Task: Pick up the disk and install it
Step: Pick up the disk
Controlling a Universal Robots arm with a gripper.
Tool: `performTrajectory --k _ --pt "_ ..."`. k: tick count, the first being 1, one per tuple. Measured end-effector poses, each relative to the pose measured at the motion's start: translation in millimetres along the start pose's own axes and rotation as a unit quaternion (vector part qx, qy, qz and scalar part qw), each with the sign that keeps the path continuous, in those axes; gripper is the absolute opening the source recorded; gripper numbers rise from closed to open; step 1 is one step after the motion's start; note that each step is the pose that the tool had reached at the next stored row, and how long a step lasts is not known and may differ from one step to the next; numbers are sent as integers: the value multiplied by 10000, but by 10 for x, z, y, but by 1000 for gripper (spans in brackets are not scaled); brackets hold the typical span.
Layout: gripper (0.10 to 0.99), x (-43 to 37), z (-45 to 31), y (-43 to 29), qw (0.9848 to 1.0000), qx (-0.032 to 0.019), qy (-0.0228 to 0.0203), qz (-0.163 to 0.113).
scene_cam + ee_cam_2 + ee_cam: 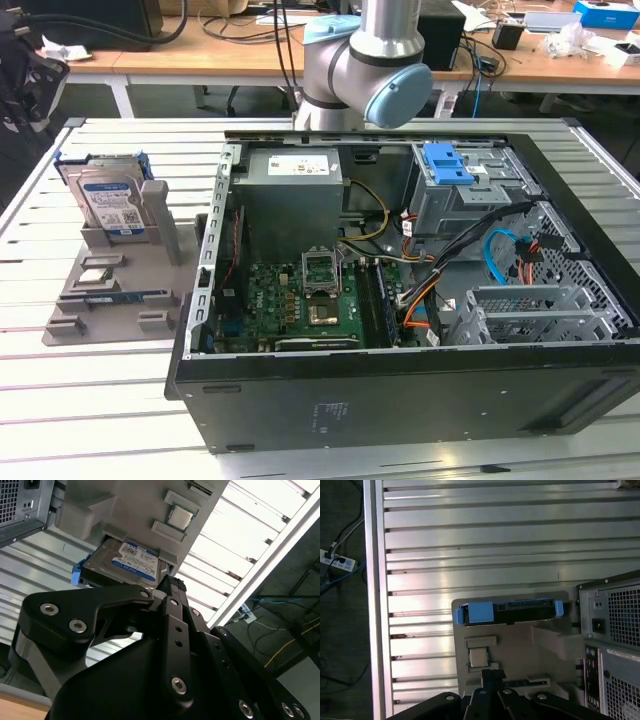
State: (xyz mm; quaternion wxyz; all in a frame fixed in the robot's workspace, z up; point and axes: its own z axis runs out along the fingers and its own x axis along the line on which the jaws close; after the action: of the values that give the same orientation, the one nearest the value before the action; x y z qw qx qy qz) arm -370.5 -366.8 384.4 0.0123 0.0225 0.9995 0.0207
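On the exterior view's left: one disk (pixel 110 203) stands on edge in one grey holder (pixel 160 235), label toward the camera and a blue rail along its edges. Nearer the camera on the holder sit one chip (pixel 97 279), flat, and one stick (pixel 125 297), on its long edge. One open case (pixel 400 400) takes up the middle and the exterior view's right. One blue bracket (pixel 447 163) sits atop its cage (pixel 440 205). One arm (pixel 365 60) rises behind the case, cut off by the frame edge. Everything rests on a slatted table (pixel 100 400).

Second wrist view: one claw (pixel 172 586), its black linkage close to the lens, covers part of the holder (pixel 125 510). The claw is closed. The disk (pixel 127 562) sits in its slot just past the claw's tip, one corner hidden behind it. One chip (pixel 180 516) shows.

First wrist view: the disk (pixel 510 611) is seen edge-on in the holder (pixel 520 640), clear of the claw (pixel 492 676). One chip (pixel 478 656) lies between them. The case (pixel 615 630) is cut off at the frame edge.
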Motion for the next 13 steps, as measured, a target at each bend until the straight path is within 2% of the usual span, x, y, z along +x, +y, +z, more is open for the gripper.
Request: performTrajectory --k 3,5,7,8,9,10,11,12,13 --pt "106 0 0 0 9998 -5 10 -219" --pt "106 -1 0 -1 9983 -13 24 -577" --pt "106 0 0 -1 9969 -18 33 -788" --pt "106 -1 0 0 9939 -26 46 -1098" --pt "106 -1 0 -1 9898 -33 60 -1425" --pt "106 -1 0 -1 9874 -37 67 -1583" --pt "106 -1 0 -1 9843 -41 74 -1763" --pt "106 -1 0 -1 9811 -45 81 -1932" --pt "106 -1 0 -1 9771 -49 89 -2125"
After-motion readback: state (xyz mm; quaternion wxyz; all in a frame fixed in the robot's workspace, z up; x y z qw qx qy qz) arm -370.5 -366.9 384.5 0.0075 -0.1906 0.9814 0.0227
